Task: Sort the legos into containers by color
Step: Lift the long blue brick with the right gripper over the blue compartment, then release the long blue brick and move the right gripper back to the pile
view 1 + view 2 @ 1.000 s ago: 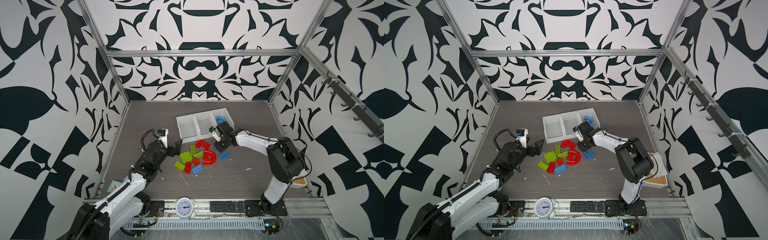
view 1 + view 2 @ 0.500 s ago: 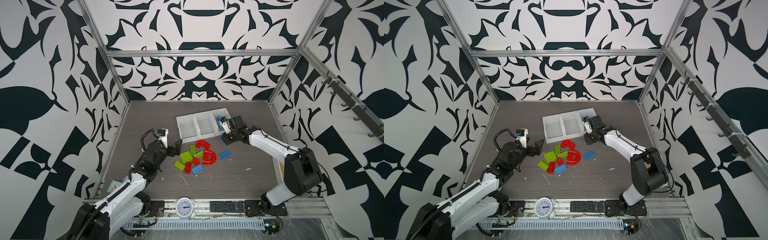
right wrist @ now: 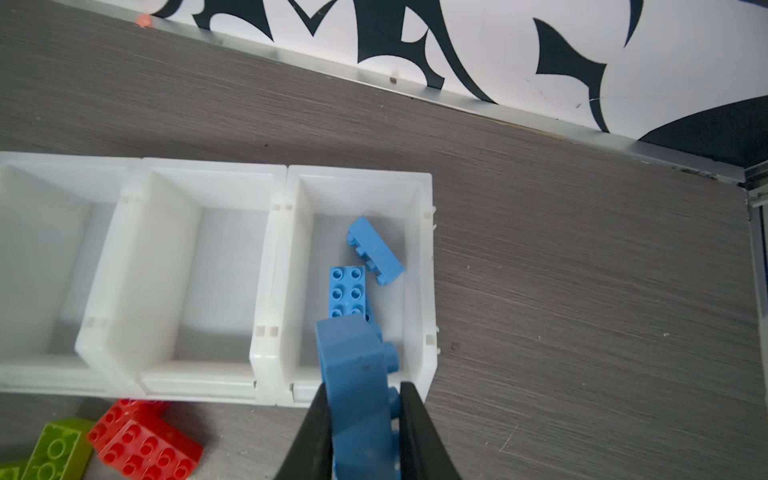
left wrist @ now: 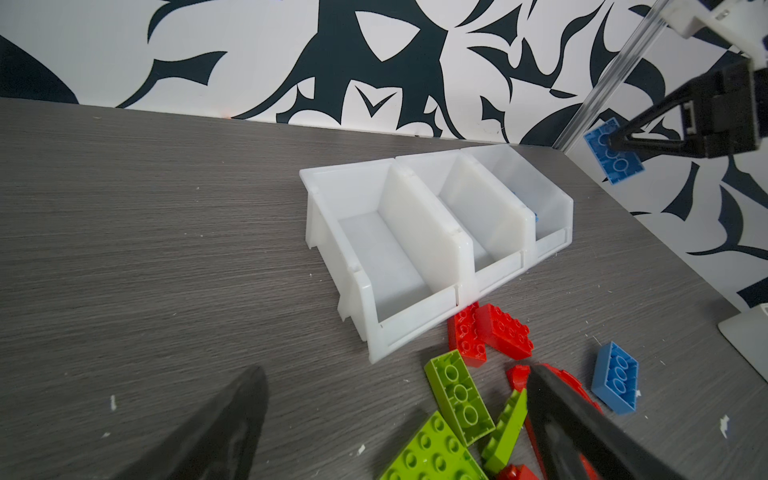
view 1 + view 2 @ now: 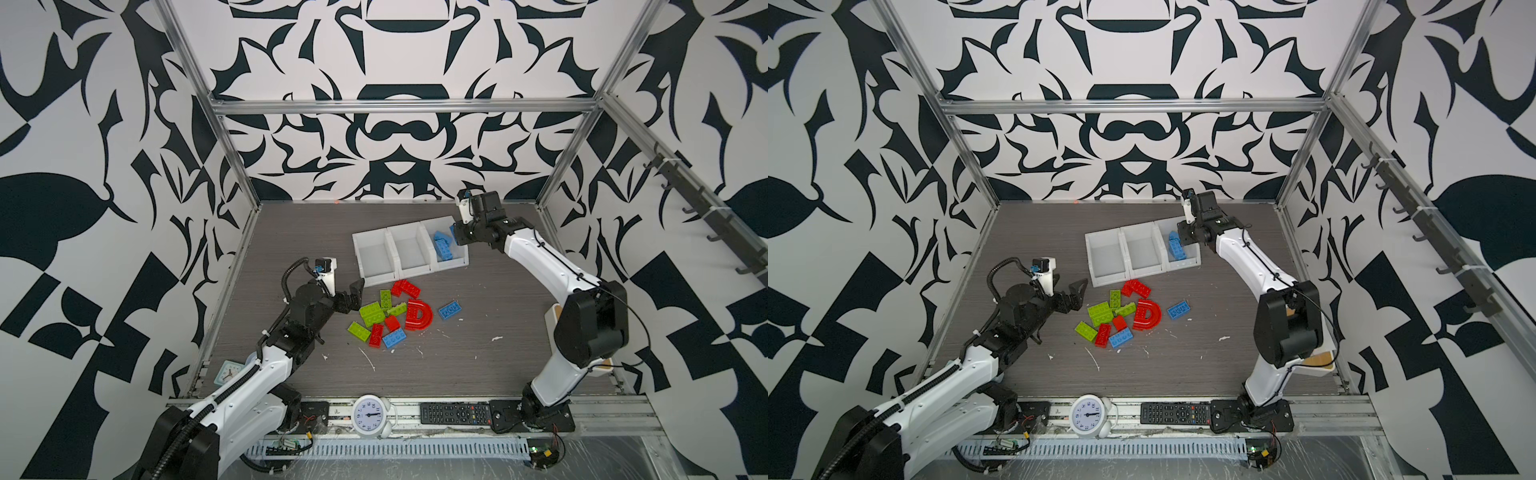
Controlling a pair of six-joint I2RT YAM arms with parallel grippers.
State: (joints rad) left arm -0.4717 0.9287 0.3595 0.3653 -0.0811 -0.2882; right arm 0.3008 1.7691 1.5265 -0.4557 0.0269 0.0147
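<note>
Three joined white containers (image 5: 390, 249) stand at the back; the right one holds two blue legos (image 3: 347, 293), the other two look empty. My right gripper (image 3: 361, 415) is shut on a blue brick (image 3: 353, 365) above the front of that right container (image 3: 424, 266). The same held brick (image 4: 615, 151) shows in the left wrist view. In front of the containers lies a pile of legos: a red D-shaped arch (image 5: 419, 314), lime green bricks (image 5: 372, 312), red bricks (image 5: 406, 287) and two blue bricks (image 5: 450, 310). My left gripper (image 5: 355, 295) hangs open and empty at the pile's left edge.
A white alarm clock (image 5: 370, 415) and a black remote (image 5: 455, 412) lie on the front rail. A small pale clock (image 5: 227, 371) sits at the front left corner. A white box with a wooden lid (image 5: 1318, 359) stands behind the right arm's base.
My right gripper has gone from the pile's right edge up and back to above the right container, with the blue brick in it. The left arm has not moved.
</note>
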